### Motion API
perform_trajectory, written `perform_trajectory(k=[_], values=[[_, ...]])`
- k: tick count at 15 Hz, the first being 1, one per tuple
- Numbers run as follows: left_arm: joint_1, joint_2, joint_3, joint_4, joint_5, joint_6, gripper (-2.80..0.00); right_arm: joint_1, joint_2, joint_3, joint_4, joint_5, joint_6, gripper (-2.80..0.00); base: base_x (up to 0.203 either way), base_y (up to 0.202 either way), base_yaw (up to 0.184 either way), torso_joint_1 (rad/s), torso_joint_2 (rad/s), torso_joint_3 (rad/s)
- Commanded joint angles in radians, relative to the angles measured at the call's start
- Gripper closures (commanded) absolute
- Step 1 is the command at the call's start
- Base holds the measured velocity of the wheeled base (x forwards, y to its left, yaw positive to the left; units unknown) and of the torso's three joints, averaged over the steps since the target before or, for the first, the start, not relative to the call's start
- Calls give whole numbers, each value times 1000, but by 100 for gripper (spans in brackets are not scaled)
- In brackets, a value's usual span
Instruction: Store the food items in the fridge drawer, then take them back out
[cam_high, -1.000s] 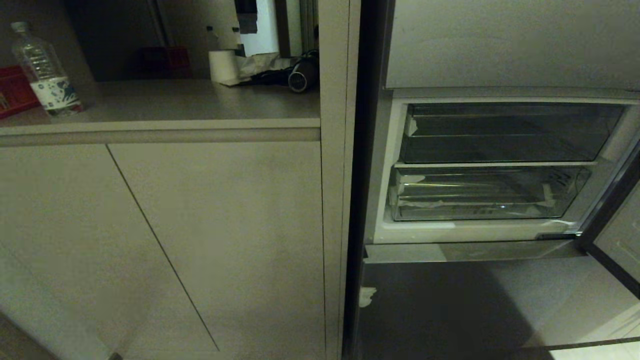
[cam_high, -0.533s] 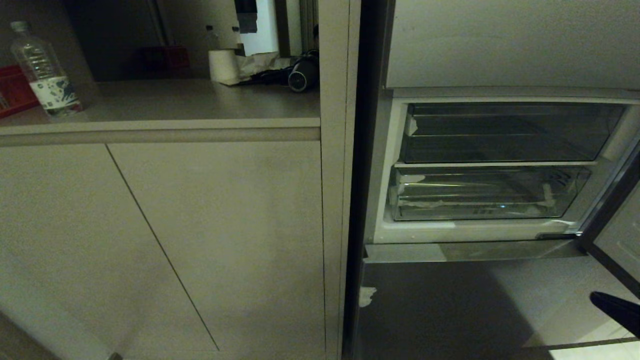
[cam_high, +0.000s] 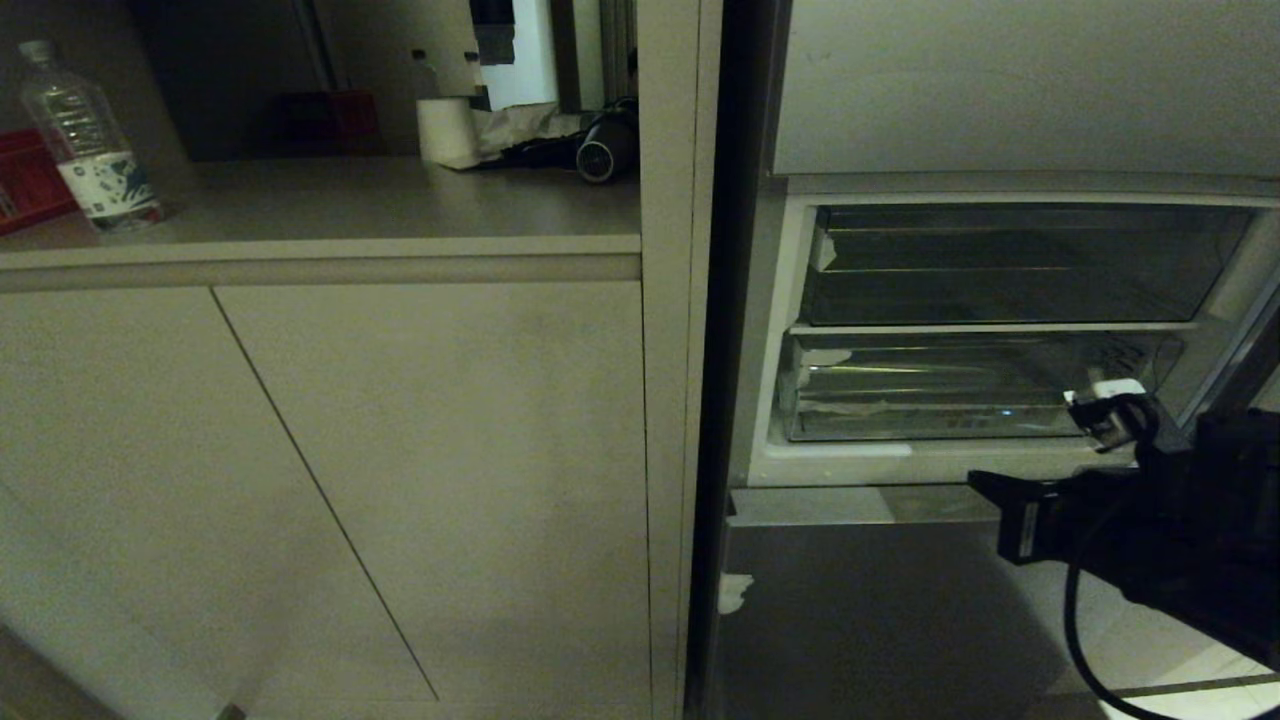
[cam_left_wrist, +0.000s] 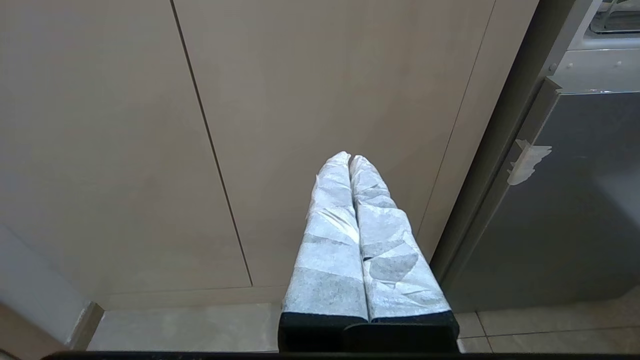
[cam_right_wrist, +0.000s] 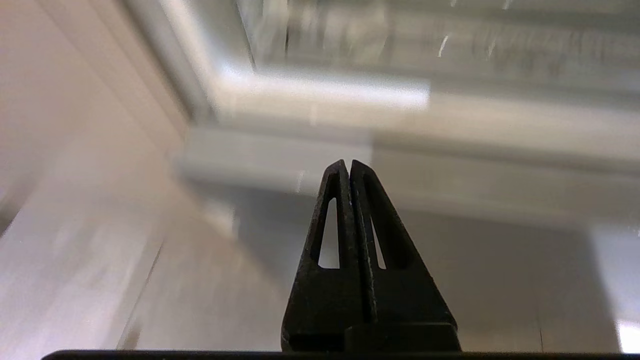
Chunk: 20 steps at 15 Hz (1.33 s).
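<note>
**Right arm seen by the open fridge, both grippers shut and empty**

At the upper left of the head view, a clear water bottle (cam_high: 85, 135) is seen standing on the desk (cam_high: 350, 200). A red box (cam_high: 25, 185) is just beside it at the frame's edge. Farther back, near the top middle, a white roll (cam_high: 445, 130) and a dark round thing (cam_high: 598, 160) are seen. Below the desk, plain cabinet doors (cam_high: 430, 480) fill the left half of the frame.

In the left wrist view, the left gripper (cam_left_wrist: 350, 159) is seen in front of those cabinet doors, low near the floor. Its jaws are wrapped in pale cloth. They are pressed together and nothing is held.

On the right half of the head view, the fridge is seen open. Two clear bins are stacked inside it. The upper bin (cam_high: 1010, 265) is in the upper right. The fridge drawer (cam_high: 950, 390) sits right under it, pushed in. Only shiny ribs and bits of white tape can be made out through its front. The food items cannot be seen anywhere.

At the lower right, the black right arm is seen reaching in from the edge. The right gripper (cam_high: 985, 485) is pointed to the left, just below the drawer's right end. In the right wrist view, its jaws are seen shut tight with nothing between them.
</note>
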Motion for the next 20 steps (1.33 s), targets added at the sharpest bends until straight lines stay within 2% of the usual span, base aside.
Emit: perform_trajectory(k=[1,2,5,12,15,20], values=[[0,0,0,-1,1,0,0,89,145,-7,-146,-81,12,0,0,0,0,0,0,0],[0,0,0,-1,1,0,0,120,147,-10,-148,-90,16,-280,0,0,0,0,0,0],[0,0,0,-1,1,0,0,169,205,-66,-174,-116,52,-280,0,0,0,0,0,0],[0,1,0,-1,1,0,0,179,423,-136,-502,-112,52,-280,0,0,0,0,0,0],[0,2,0,-1,1,0,0,179,505,-200,-548,-121,25,-280,0,0,0,0,0,0],[0,0,0,-1,1,0,0,179,593,-312,-552,-257,-13,-280,0,0,0,0,0,0]])
